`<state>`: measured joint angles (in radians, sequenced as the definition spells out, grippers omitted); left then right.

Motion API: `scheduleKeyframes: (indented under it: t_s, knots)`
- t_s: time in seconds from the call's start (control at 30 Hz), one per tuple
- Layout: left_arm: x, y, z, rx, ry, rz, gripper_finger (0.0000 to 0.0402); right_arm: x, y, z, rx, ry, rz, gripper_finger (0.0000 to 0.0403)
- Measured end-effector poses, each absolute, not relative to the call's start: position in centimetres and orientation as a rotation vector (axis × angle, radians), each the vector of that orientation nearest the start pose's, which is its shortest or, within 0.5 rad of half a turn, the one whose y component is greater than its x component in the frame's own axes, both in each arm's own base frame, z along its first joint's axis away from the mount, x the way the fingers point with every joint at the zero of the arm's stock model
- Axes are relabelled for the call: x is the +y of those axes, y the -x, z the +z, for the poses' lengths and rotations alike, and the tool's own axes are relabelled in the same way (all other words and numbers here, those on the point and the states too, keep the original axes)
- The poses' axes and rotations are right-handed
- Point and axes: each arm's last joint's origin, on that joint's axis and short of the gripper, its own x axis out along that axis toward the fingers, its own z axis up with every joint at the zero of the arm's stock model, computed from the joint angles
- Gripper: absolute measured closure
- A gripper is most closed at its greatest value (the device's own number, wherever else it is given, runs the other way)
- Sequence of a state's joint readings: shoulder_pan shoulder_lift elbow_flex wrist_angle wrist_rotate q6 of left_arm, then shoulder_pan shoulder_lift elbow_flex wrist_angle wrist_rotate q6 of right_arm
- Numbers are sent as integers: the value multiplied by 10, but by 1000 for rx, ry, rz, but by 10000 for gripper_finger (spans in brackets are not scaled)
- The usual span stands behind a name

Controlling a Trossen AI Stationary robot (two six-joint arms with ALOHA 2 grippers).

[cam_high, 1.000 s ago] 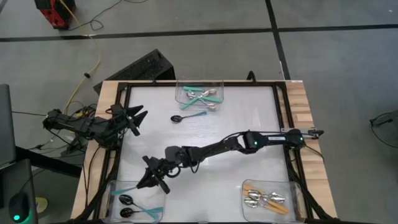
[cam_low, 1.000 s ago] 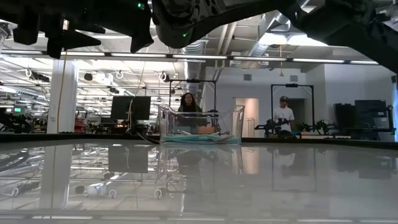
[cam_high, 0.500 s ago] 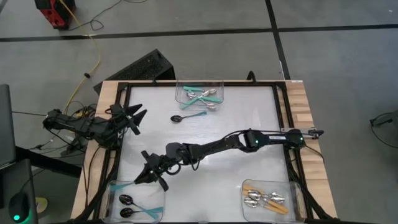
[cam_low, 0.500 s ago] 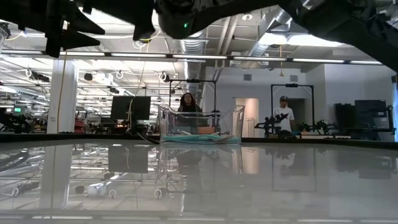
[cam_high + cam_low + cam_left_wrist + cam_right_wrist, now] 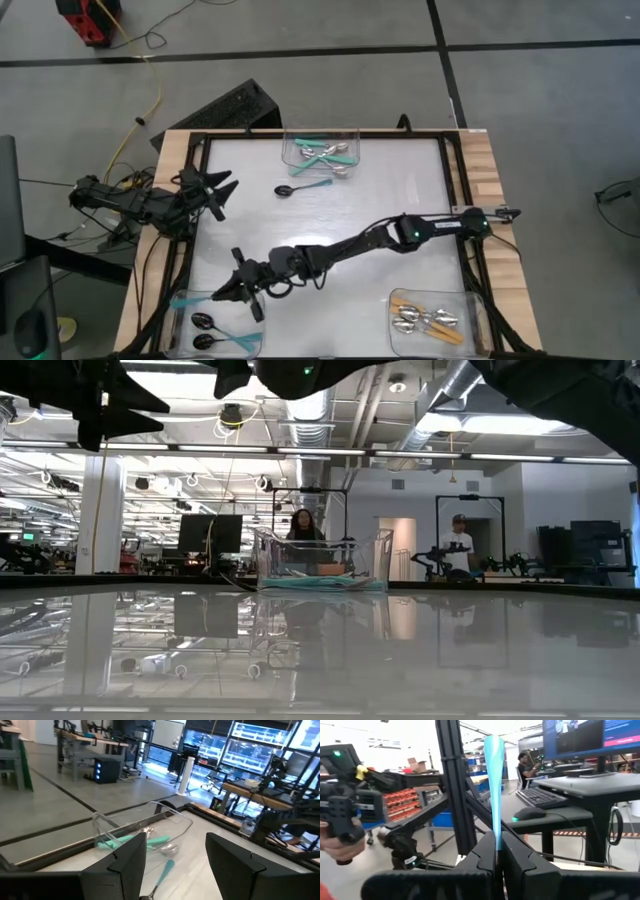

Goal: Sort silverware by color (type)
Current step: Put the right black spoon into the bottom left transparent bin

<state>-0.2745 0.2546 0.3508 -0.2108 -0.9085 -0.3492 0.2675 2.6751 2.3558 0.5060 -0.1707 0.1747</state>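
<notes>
- Clamped fingers of the right gripper (image 5: 240,290) pinch a teal-handled spoon (image 5: 494,785) over the near-left bin (image 5: 222,322), lower left of my high view.
- Two black-bowled spoons (image 5: 204,321) lie in that bin.
- Left gripper (image 5: 218,190) waits at the left table edge, fingers apart, holding nothing.
- One black-bowled spoon (image 5: 302,187) lies loose near the far bin (image 5: 322,153).
</notes>
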Motion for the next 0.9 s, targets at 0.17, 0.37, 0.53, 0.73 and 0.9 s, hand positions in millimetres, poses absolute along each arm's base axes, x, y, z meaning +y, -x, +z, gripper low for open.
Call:
scheduleKeyframes:
  t_s: [0.17,0.37,0.53,0.73,0.9]
  knots:
    - [-2,-91,243,-12,274,630,212,176,-576,219,-139,-186,424,365]
    - [-2,-91,243,-10,272,630,212,186,-574,214,-154,-197,397,365]
    - [-2,-91,243,-8,269,630,212,193,-572,214,-155,-178,384,365]
    - [-2,-91,243,-9,271,631,212,204,-568,209,-125,-162,399,365]
    - [-2,-91,243,-12,280,631,212,206,-568,208,-119,-152,402,365]
